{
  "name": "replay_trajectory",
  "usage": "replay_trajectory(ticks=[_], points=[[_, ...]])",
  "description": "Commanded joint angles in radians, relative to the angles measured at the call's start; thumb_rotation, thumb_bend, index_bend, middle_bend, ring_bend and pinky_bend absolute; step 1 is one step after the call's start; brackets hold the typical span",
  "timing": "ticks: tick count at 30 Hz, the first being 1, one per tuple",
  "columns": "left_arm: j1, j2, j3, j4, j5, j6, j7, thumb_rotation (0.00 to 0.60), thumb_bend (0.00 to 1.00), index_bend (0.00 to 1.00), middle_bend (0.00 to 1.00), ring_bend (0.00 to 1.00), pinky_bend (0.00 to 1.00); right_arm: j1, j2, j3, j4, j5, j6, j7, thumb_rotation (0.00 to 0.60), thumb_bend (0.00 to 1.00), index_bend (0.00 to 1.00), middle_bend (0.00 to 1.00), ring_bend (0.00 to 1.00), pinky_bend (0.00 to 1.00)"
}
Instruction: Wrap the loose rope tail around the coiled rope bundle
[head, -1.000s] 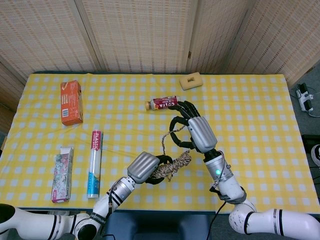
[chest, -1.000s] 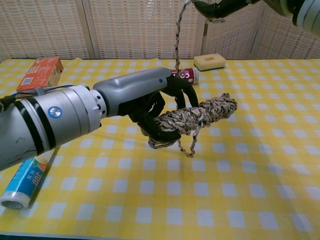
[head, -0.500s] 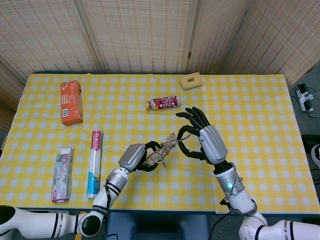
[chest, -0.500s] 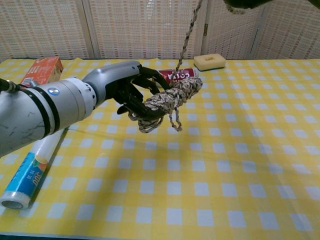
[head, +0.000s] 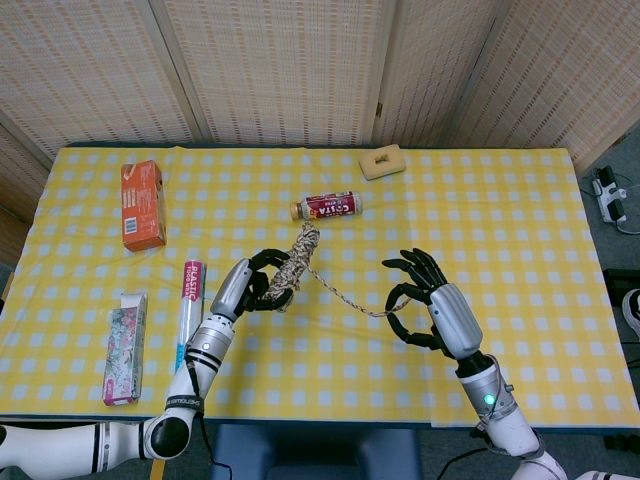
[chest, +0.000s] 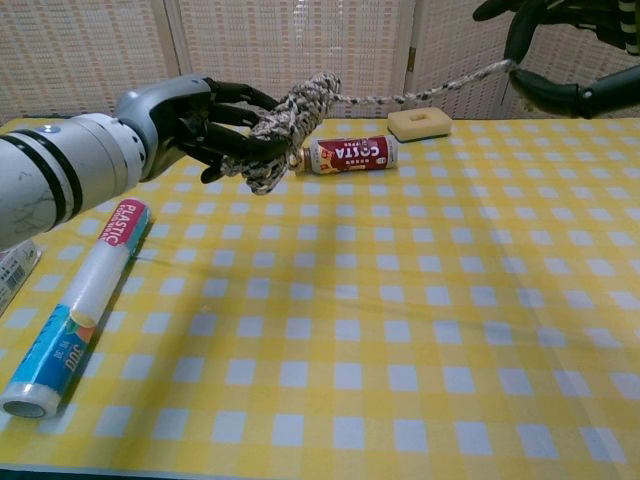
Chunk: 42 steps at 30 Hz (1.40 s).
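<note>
My left hand (head: 251, 281) (chest: 196, 121) grips a braided tan rope bundle (head: 293, 262) (chest: 289, 122), lifted above the yellow checked table. The bundle points away from me, toward a small bottle. From its far end the loose rope tail (head: 343, 291) (chest: 420, 95) runs taut to my right hand (head: 432, 309) (chest: 563, 52), which pinches the tail's end between thumb and a finger, other fingers spread. The two hands are well apart, the right one nearer me and to the right.
A Costa bottle (head: 327, 206) (chest: 351, 154) lies just beyond the bundle. A tan sponge (head: 381, 161) (chest: 419, 124) sits at the back. An orange box (head: 142, 204), a plastic-wrap roll (head: 189, 325) (chest: 84, 297) and a floral box (head: 125, 347) lie at the left.
My left hand carried the bundle left and away from me, turning it toward the bottle. My right hand drew back to the right, pulling the tail out straight.
</note>
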<state>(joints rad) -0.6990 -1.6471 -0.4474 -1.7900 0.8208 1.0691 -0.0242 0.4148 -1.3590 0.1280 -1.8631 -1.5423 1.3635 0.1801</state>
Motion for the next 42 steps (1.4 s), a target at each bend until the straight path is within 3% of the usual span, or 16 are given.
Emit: replay_trajectory(ticks=[1, 13, 23, 34, 42], points=[[0.035, 0.030, -0.033, -0.047, 0.019, -0.018, -0.099, 0.600, 0.75, 0.77, 0.77, 0.80, 0.86, -0.006, -0.018, -0.012, 0.034, 0.028, -0.024, 0.023, 0.600, 0.46, 0.65, 0.21, 0.09, 0.00], [0.110, 0.110, -0.031, -0.187, 0.218, -0.008, -0.292, 0.600, 0.75, 0.77, 0.77, 0.80, 0.86, 0.027, -0.078, 0.014, 0.170, 0.176, -0.156, 0.031, 0.600, 0.46, 0.65, 0.26, 0.13, 0.00], [0.130, 0.214, -0.005, -0.274, 0.366, -0.104, -0.478, 0.600, 0.75, 0.77, 0.77, 0.79, 0.86, 0.067, -0.124, 0.067, 0.264, 0.289, -0.250, 0.025, 0.600, 0.45, 0.65, 0.27, 0.14, 0.02], [0.061, 0.277, 0.083, -0.234, 0.574, -0.247, -0.602, 0.600, 0.75, 0.77, 0.77, 0.78, 0.86, 0.161, -0.136, 0.163, 0.201, 0.371, -0.341, -0.010, 0.600, 0.46, 0.65, 0.27, 0.14, 0.03], [-0.001, 0.275, 0.141, -0.181, 0.630, -0.292, -0.540, 0.600, 0.75, 0.77, 0.77, 0.78, 0.86, 0.216, -0.141, 0.228, 0.120, 0.436, -0.364, -0.045, 0.600, 0.46, 0.65, 0.27, 0.14, 0.03]])
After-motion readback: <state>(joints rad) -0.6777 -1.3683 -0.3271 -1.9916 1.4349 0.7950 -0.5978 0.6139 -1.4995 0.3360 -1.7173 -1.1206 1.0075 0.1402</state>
